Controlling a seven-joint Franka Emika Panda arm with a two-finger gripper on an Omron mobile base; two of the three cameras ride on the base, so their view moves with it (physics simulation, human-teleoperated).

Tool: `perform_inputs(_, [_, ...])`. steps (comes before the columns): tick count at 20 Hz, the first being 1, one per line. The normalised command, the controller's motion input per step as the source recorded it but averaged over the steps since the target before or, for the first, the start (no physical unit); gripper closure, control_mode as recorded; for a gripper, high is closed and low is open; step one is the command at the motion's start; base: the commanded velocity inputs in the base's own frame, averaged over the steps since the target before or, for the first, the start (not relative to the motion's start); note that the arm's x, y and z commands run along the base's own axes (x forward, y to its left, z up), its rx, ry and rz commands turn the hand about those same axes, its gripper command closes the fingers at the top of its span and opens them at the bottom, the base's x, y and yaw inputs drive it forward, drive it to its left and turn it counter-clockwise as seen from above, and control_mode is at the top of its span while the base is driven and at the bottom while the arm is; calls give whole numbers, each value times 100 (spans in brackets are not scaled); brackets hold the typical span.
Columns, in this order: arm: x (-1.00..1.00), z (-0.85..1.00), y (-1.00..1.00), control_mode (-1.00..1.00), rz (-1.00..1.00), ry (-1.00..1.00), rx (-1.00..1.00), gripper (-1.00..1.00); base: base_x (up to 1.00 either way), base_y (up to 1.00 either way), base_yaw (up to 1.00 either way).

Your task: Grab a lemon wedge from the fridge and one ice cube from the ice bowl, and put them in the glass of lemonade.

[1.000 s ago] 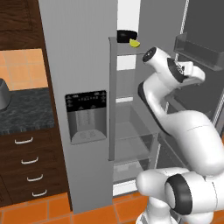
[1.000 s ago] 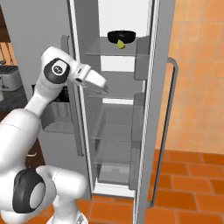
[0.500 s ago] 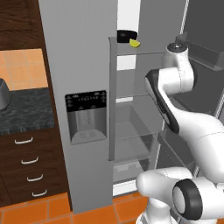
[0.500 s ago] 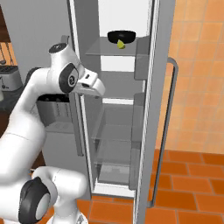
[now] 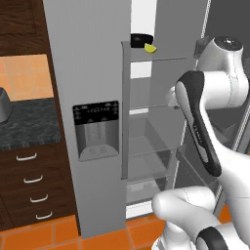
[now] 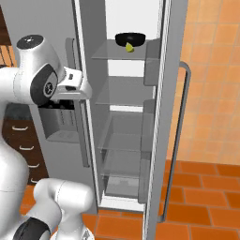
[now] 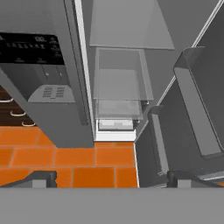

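Up on the top glass shelf [image 6: 123, 49] of the fridge [image 5: 93, 97], the lemon wedge [image 5: 150, 48] lies just beside a small black bowl [image 5: 141, 39], at the bowl's near edge and seemingly touching it; from the right base view the same wedge [image 6: 129, 47] sits in front of the bowl [image 6: 130, 38]; the right-hand fridge door [image 6: 171, 112] stands open, its long handle [image 6: 177, 140] facing the orange tiled wall; the left door is shut, with the black dispenser panel [image 5: 95, 131] on its front; the shelves lower down look bare; the gripper [image 7: 112, 177] hangs empty with its fingers [image 7: 41, 177] spread as wide as they go, looking down past the lower shelves to the orange floor tiles [image 7: 94, 157]; the hand [image 6: 75, 84] is at about the height of the wedge's shelf, near the left edge of the open compartment; dark wooden drawers [image 5: 29, 185] stand left of the fridge.
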Motion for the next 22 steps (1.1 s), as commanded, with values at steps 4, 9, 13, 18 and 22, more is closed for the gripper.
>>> perform_inputs(4, [-51,0,-3,-100,3,0,0,-100,0,0,0])
perform_inputs(9, [-34,0,-9,-100,-9,0,0,-100,0,0,0])
perform_inputs(13, [-37,-3,-6,-100,-5,0,0,-100,0,0,0])
perform_inputs(18, [-37,-1,0,-100,0,-5,0,-100,0,0,0])
perform_inputs(22, [-7,0,0,-100,0,-13,0,-100,0,0,0])
